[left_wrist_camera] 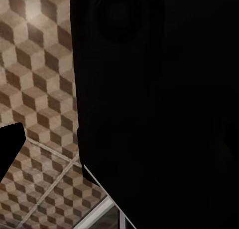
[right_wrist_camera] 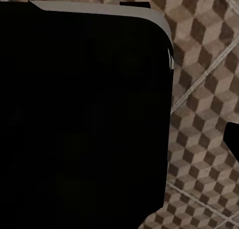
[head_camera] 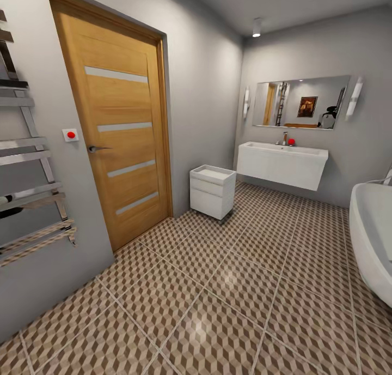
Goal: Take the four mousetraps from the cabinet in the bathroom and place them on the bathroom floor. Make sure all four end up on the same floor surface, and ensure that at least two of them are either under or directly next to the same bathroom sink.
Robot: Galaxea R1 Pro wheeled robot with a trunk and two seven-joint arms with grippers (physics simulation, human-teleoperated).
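Note:
The mousetraps and the orange-brown cabinet are out of view. The bathroom floor (head_camera: 218,298), tiled in a brown and beige cube pattern, spreads ahead of me. The white wall-hung bathroom sink (head_camera: 280,165) with a chrome tap (head_camera: 284,139) hangs on the far wall, with open floor beneath it. In the left wrist view a large black body covers most of the picture, and one dark fingertip (left_wrist_camera: 10,149) juts over the tiles (left_wrist_camera: 40,89). The right wrist view shows a similar black mass and a dark fingertip (right_wrist_camera: 233,141) above the tiles (right_wrist_camera: 204,114).
A wooden door (head_camera: 117,135) stands shut on the left wall, beside a chrome towel rail (head_camera: 27,200). A small white drawer unit (head_camera: 212,189) sits between door and sink. A white bathtub (head_camera: 373,239) bulges in at the right. A mirror (head_camera: 302,102) hangs above the sink.

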